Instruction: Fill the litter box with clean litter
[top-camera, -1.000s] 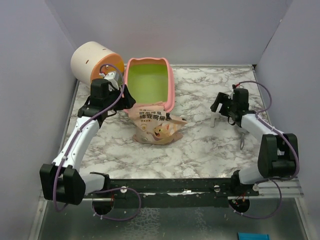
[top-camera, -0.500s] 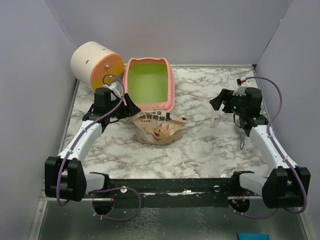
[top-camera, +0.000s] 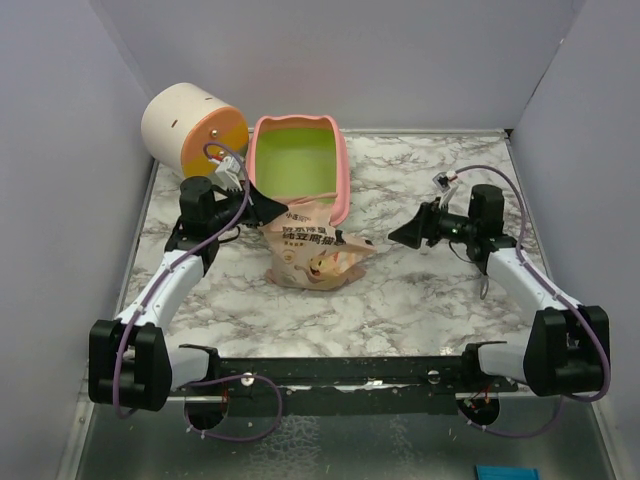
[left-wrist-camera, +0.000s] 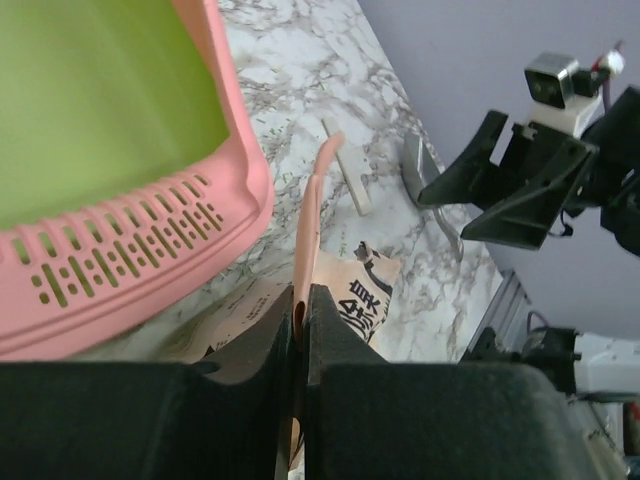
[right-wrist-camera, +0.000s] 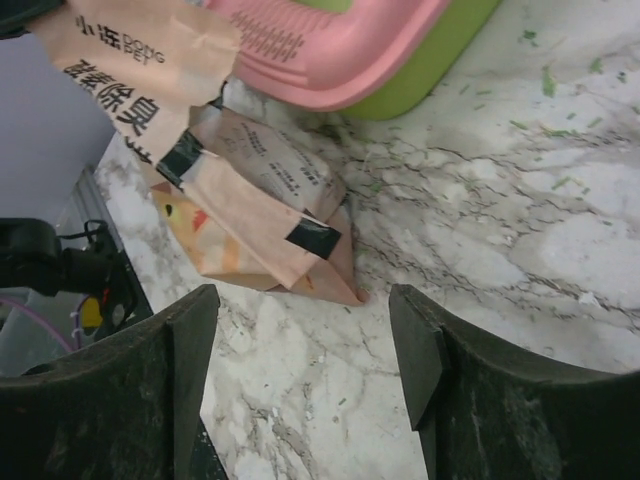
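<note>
- From above: the pink plastic litter box (top-camera: 343, 175) sits at the far edge of the marble-patterned desk (top-camera: 430, 170), left of centre, with its lime-green floor bare. Only a few green crumbs show loose on the desk, and the clean litter is presumably inside the tan printed pouch (top-camera: 315, 255) lying against the box's near end. The left gripper (top-camera: 268, 208) reaches in from the left edge and grips the pouch's raised top flap. The right gripper (top-camera: 405, 235) hovers with its fingers spread, right of the pouch and apart from it. A cream-and-orange cylinder (top-camera: 185, 125) rests in the far left corner.
- Left wrist: the left gripper (left-wrist-camera: 298, 310) has its jaws pressed together on a thin tan edge of the pouch (left-wrist-camera: 355, 295), which stands upright between them. The box's slotted ledge (left-wrist-camera: 120, 245) lies just beyond.
- Right wrist: the right gripper (right-wrist-camera: 305, 310) is wide apart and holds nothing. The pouch (right-wrist-camera: 250, 195) looks like creased film, folded and taped with black strips, and rests by the rounded corner of the litter box (right-wrist-camera: 340, 50).
- Handling, as a judgement: the pouch is soft and floppy, and its weight will shift as the granules slide. A single pinch on the flap may sag or slip, so a second hold at a bottom corner would help tip it. The box is stiff and light and could skate on the smooth desk if nudged. Loose granules scatter easily.
</note>
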